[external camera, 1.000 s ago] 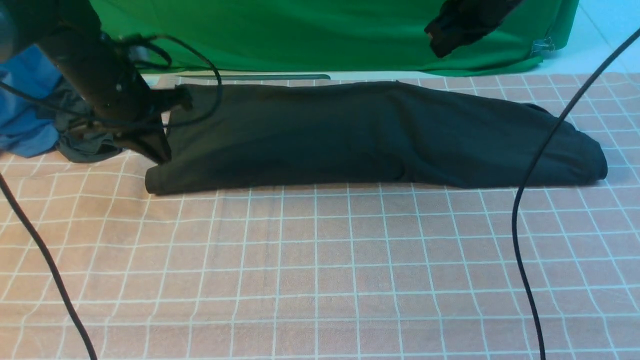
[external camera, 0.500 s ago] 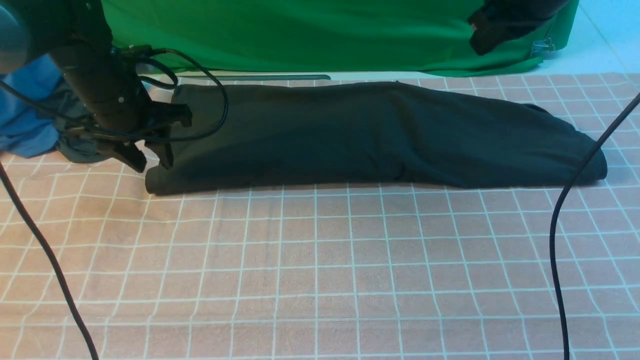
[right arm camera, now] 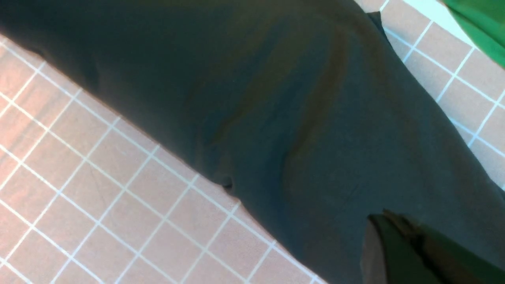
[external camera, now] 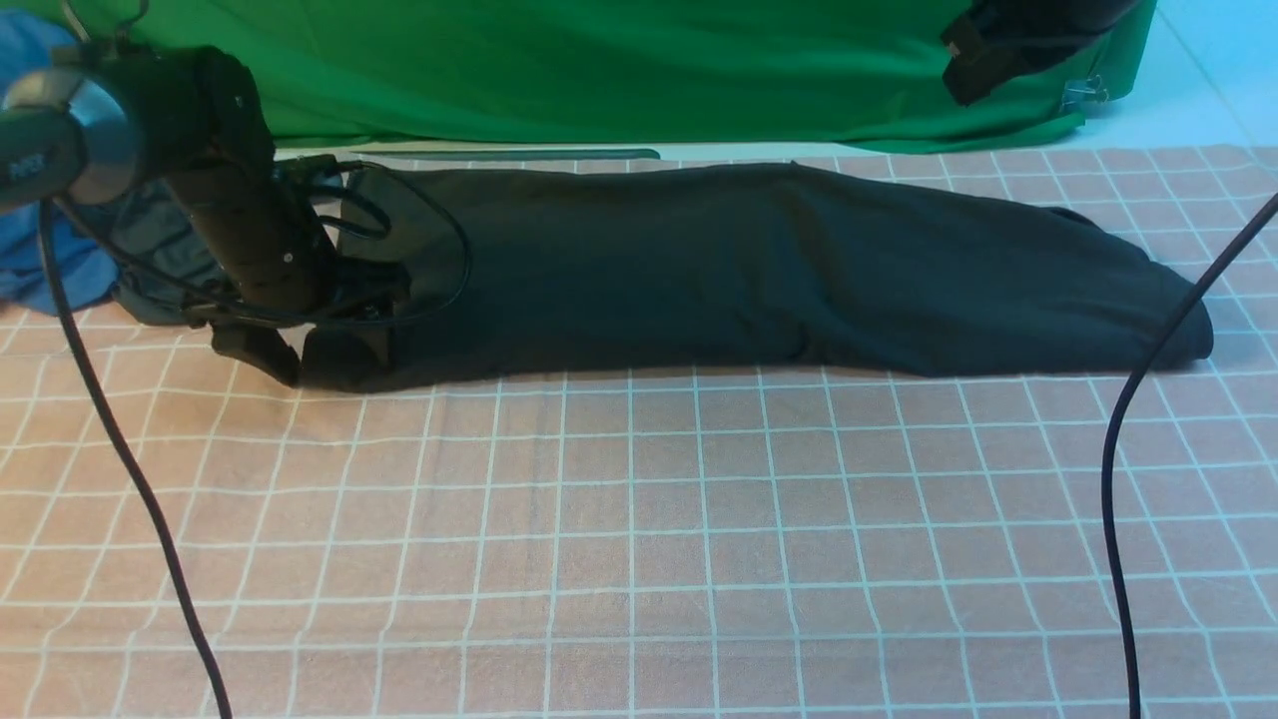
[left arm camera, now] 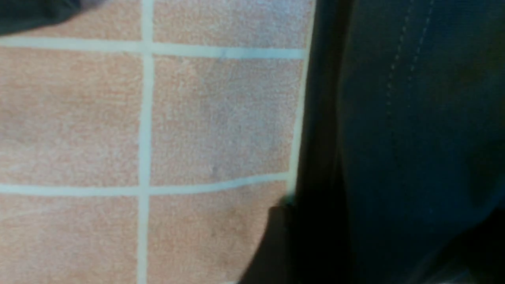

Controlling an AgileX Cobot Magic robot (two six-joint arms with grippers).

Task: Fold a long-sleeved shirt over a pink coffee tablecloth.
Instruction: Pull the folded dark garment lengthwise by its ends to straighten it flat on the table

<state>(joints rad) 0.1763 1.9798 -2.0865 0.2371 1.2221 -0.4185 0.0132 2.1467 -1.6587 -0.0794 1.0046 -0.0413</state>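
1. Since the earlier frame the left hand (external camera: 305,361) is sinking onto the near left corner of the long-sleeved shirt (external camera: 749,270) and spreading its jaws wide. The right hand (external camera: 966,80) is drawing off toward the far right, in front of the green fabric (external camera: 599,70).
2. Folded into one long band, the shirt is lying across the far part of the pink coffee tablecloth (external camera: 639,519). Its left end is lying near the dark grey garment (external camera: 160,260) and the blue cloth (external camera: 40,250).
3. With its jaws standing apart, the left hand is straddling that corner and gripping nothing yet. Pinched shut and empty, the right hand is hanging high over the shirt's right part.
4. Judging by the lie, the lengthwise folds are looking done, and the left hand is setting up to take the left end and carry it across toward the right. That is calling for a pinch through every layer at the corner, without catching the tablecloth beneath.
5. Close in, the left wrist view is showing the shirt's stitched edge running along a white grid line, which is lost in the dark of the front view. From above, the right wrist view is showing creases and a small pucker on the shirt's edge. Only the front view is taking in the whole band.
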